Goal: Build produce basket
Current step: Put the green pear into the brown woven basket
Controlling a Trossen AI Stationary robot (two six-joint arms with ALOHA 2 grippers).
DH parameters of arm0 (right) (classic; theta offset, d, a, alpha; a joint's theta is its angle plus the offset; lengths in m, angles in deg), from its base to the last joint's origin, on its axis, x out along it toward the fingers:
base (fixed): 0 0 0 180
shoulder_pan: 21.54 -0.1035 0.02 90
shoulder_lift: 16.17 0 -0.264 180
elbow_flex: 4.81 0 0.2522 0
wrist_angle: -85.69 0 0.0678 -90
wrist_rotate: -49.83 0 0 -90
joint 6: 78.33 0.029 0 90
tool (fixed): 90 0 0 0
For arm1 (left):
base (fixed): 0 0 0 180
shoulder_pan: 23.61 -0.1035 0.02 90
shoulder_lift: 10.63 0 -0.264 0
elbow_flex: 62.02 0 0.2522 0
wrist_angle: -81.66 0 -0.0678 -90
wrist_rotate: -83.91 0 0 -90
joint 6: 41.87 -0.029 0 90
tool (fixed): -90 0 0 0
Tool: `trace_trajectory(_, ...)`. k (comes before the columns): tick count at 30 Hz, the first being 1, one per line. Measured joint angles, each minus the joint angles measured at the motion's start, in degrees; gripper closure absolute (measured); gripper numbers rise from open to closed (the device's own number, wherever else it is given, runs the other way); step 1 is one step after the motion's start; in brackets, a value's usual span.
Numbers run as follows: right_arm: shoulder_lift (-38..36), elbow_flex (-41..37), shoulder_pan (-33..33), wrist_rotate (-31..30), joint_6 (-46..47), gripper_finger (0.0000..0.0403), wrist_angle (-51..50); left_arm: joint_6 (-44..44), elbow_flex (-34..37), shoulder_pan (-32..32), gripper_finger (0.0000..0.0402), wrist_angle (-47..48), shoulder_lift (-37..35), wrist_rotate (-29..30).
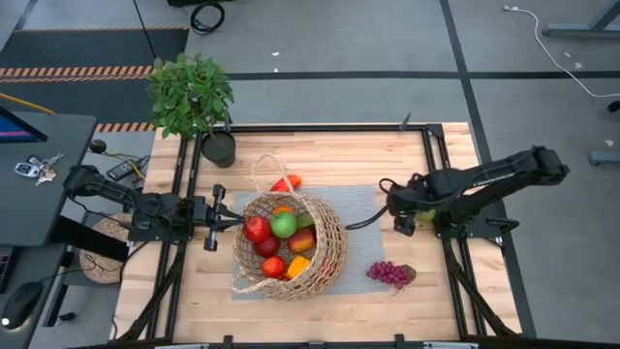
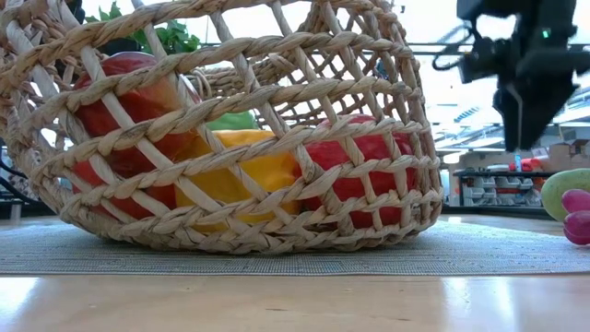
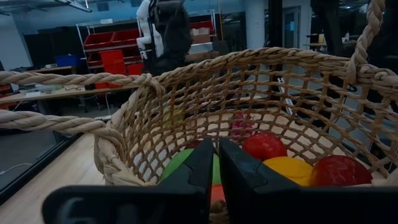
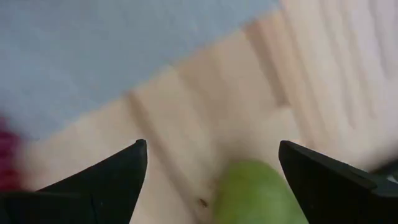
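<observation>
The tan wicker basket [image 1: 291,250] lies on a grey mat [image 1: 360,206] at mid-table. It holds red and green apples, an orange and a yellow piece [image 2: 241,173]. My left gripper [image 1: 232,222] is shut at the basket's left rim. My right gripper [image 1: 405,215] is open and hovers above a green pear [image 4: 255,194] that lies on the wood right of the mat. Its fingers stand on either side of the pear without touching it. Purple grapes [image 1: 389,274] lie on the table nearer the front edge. My left gripper pinches the basket's rim [image 3: 146,182] on its left side between its two fingers. It comes in level from the table's left. The fingers themselves hide the exact place of contact. The basket's bottom stays on the mat [image 2: 277,254], and the fruit stays inside.
A red and orange piece [image 1: 286,182] lies on the table just behind the basket, by its looped handle [image 1: 262,174]. A potted leafy plant [image 1: 191,92] stands at the far left corner. A flat woven disc [image 1: 102,247] lies beyond the table's left edge.
</observation>
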Motion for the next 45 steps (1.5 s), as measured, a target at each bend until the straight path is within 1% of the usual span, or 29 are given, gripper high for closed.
trace_trajectory(4, 0.21, -2.83, 2.85, -3.87, 0.00, 0.0031, -1.47, 0.00, -0.01, 0.00, 0.0368, 0.00, 0.00, 0.00)
trace_trajectory(6, 0.84, -3.36, 3.80, -4.83, -0.44, 0.0028, -1.65, 0.00, -0.02, 0.00, 0.0371, 0.00, 0.01, 0.00)
trace_trajectory(12, 2.21, -4.20, 4.31, -5.17, -0.39, 0.0027, -3.52, 0.00, -0.02, 0.00, 0.0372, 0.00, 0.00, 0.00)
trace_trajectory(18, 3.24, -7.22, 4.37, -4.34, 1.40, 0.0029, -3.30, 0.00, -0.02, 0.01, 0.0366, 0.00, 0.00, 0.00)
trace_trajectory(25, 5.97, -7.09, 4.61, -2.96, 2.83, 0.0029, -2.79, 0.00, 0.00, 0.01, 0.0373, 0.00, 0.00, 0.00)
trace_trajectory(30, 9.65, -7.09, 5.28, 0.38, 2.79, 0.0029, -3.57, 0.00, -0.01, 0.01, 0.0370, 0.00, 0.00, 0.00)
trace_trajectory(37, 16.05, -7.09, 6.10, 0.17, 2.53, 0.0030, -5.81, 0.00, -0.01, 0.01, 0.0368, 0.00, 0.02, 0.00)
trace_trajectory(40, 18.44, -6.91, 6.19, 0.18, 2.06, 0.0039, -5.86, 0.00, -0.01, 0.02, 0.0372, 0.00, 0.00, 0.01)
trace_trajectory(45, 21.08, -6.70, 6.14, 0.23, 1.37, 0.0067, -5.86, 0.00, -0.02, 0.02, 0.0372, 0.00, 0.02, 0.00)
